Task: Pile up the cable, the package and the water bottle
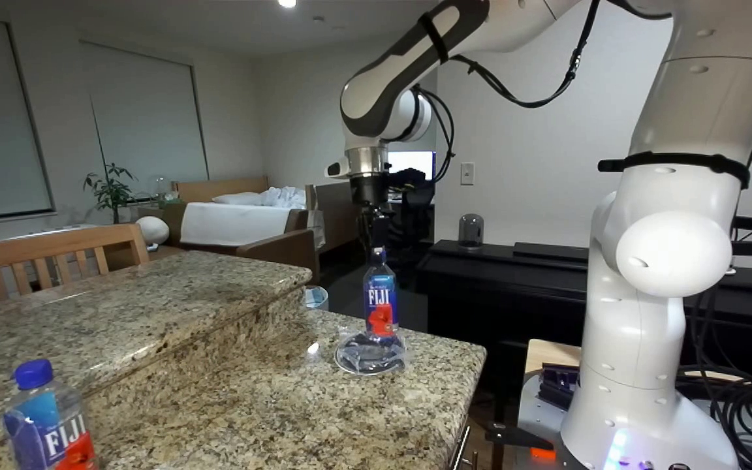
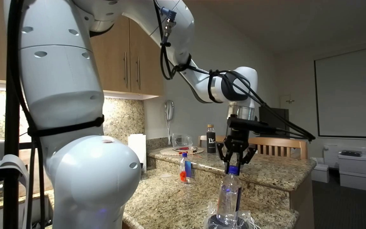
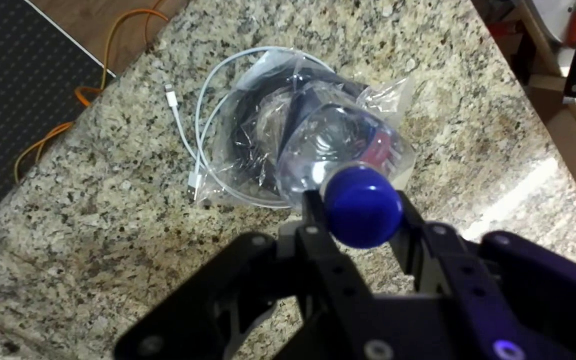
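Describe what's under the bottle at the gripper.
A clear-wrapped dark package, with a white cable looping out at its edge. The bottle covers part of the package; whether the cable runs directly beneath the bottle is hidden.

Your Panda arm [image 1: 634,339] is white and smooth, with rounded joint covers [image 1: 674,251] and small oval recesses [image 1: 698,69]. Dark grey trim [image 1: 376,121] edges its forearm [image 1: 382,85]. Black straps [image 1: 683,160] hold black cables [image 1: 532,104]; one connector [image 2: 168,12] is blue. Below the silver wrist collar [image 1: 367,160], your Robotiq gripper [image 3: 359,205] is black, its linkages [image 3: 208,285] showing round screws [image 3: 378,349]. The base light [image 1: 619,447] glows bluish white.
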`<state>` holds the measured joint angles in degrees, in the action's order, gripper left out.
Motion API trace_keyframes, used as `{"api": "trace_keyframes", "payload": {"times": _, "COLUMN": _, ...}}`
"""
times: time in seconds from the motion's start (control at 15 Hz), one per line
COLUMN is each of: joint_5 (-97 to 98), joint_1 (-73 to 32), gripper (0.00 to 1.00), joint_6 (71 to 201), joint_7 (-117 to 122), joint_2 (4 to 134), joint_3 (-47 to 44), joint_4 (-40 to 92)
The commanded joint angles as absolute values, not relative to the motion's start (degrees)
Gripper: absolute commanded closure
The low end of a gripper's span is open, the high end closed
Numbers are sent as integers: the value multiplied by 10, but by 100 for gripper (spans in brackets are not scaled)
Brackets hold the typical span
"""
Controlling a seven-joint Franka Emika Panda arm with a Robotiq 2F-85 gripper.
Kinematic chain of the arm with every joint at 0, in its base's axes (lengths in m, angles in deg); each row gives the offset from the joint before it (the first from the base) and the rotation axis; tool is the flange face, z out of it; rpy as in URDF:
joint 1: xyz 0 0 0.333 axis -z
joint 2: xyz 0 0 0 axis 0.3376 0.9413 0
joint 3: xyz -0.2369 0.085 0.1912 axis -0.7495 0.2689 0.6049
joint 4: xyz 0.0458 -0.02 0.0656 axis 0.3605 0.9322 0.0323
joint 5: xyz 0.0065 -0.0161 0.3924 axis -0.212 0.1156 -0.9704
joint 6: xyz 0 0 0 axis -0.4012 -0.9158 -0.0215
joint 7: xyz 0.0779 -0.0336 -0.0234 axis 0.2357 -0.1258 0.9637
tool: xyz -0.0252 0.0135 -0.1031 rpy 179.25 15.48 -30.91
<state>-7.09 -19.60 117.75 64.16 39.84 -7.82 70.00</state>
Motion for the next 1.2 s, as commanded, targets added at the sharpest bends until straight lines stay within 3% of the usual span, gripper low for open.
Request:
{"api": "trace_keyframes", "payload": {"times": 0.0, "joint_5": -84, "joint_1": -190, "gripper": 86, "joint_6": 1188, "joint_7": 672, "joint_2": 369, "joint_3": -77, "joint_4": 717}}
{"api": "trace_keyframes", "payload": {"times": 0.87, "joint_5": -77, "joint_1": -189, "gripper": 87, "joint_6": 1245, "joint_7": 707, "joint_2": 325, "joint_3": -107, "joint_4": 772}}
{"api": "trace_keyframes", "payload": {"times": 0.93, "joint_5": -77, "joint_1": -189, "gripper": 66, "joint_6": 1245, "joint_7": 708, "joint_2": 322, "joint_3": -108, "joint_4": 774}}
{"api": "trace_keyframes", "payload": {"times": 1.13, "joint_5": -77, "joint_1": -189, "gripper": 66, "joint_6": 1245, "joint_7": 708, "joint_2": 328, "joint_3": -106, "joint_4": 775}}
